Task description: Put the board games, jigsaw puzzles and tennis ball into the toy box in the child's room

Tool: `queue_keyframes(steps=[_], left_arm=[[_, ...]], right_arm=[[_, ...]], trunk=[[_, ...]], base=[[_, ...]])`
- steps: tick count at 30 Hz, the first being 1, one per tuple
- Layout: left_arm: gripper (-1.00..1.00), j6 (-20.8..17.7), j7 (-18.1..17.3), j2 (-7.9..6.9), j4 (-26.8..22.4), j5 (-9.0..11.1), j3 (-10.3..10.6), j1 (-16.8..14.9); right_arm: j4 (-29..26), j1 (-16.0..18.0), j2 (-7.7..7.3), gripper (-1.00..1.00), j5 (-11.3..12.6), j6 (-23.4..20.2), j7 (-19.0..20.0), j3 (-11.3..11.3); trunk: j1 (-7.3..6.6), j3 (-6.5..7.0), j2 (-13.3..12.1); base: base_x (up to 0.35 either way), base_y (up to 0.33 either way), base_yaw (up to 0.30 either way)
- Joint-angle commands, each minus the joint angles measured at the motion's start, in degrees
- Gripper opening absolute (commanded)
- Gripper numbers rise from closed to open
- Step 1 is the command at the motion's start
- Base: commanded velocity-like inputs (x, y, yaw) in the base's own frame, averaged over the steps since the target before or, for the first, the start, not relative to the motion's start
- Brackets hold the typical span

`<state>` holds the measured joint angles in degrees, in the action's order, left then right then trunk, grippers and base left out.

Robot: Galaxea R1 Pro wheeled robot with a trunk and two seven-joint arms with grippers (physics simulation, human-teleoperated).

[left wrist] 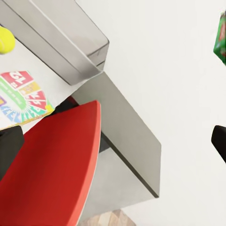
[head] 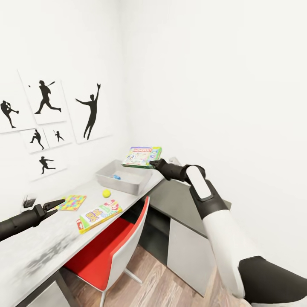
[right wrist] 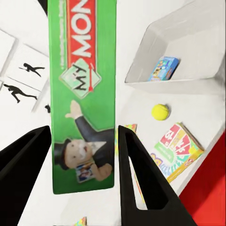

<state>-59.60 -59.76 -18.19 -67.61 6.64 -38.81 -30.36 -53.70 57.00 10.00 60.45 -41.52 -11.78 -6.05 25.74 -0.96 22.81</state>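
On the table [head: 51, 247], nearest, the left gripper [head: 54, 206] hovers open. Beyond it lie the puzzle [head: 72, 202], Skip-Bo box [head: 98, 215] and ball [head: 106, 193]. Farther, the right gripper [head: 154, 162] clamps the Monopoly box [head: 142, 156] above the toy box [head: 123, 177], a blue game [right wrist: 163, 68] inside.

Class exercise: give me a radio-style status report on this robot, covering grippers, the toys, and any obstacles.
Right gripper shut on Monopoly box, held over toy box. Left gripper open, empty. Blue game in bin; tennis ball, Skip-Bo, puzzle on table. Path clear.
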Motion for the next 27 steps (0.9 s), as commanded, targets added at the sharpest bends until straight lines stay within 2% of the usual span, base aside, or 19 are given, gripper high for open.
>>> queue_keyframes(steps=[1,3,9,13,17,20,27], left_arm=[[1.00,-0.34,-0.09,0.00,0.01,0.12,-0.04,-0.05],[1.00,-0.36,-0.09,0.00,0.02,0.17,-0.06,-0.05],[1.00,-0.40,-0.32,-0.11,0.02,0.35,-0.12,-0.05],[1.00,-0.40,-2.70,-0.28,0.04,0.47,-0.30,0.01],[1.00,-0.40,-8.81,-1.74,0.77,0.35,-0.40,0.29],[1.00,-0.40,-15.33,-2.71,1.12,0.26,-0.45,1.19],[1.00,-0.40,-25.43,-2.87,1.31,0.08,0.11,2.12]], right_arm=[[1.83,0.82,0.00,-1.00,1.12,0.13,-1.14,-0.02],[4.07,1.60,0.00,-1.00,1.20,0.13,-1.71,-0.01],[5.38,2.13,0.00,-1.00,1.26,0.13,-2.14,-0.01],[5.50,2.19,0.00,-1.00,1.25,0.13,-2.15,-0.01],[5.56,2.18,0.00,-1.00,1.25,0.19,-2.11,-0.01],[5.54,2.20,0.00,-1.00,1.25,0.16,-2.04,-0.01],[5.54,3.10,0.00,-1.00,1.80,0.21,-2.15,0.11]], trunk=[[0.05,-0.10,0.11],[0.05,-0.10,0.11],[0.05,-0.10,0.11],[0.05,-0.10,0.11],[0.05,-0.10,0.11],[0.05,-0.10,0.11],[0.05,-0.10,0.11]], base=[[0.221,-0.037,0.000],[0.259,-0.020,0.000],[0.108,-0.006,0.000],[0.012,-0.001,0.035],[0.003,0.000,0.211],[0.001,0.000,0.269],[0.038,0.000,0.284]])
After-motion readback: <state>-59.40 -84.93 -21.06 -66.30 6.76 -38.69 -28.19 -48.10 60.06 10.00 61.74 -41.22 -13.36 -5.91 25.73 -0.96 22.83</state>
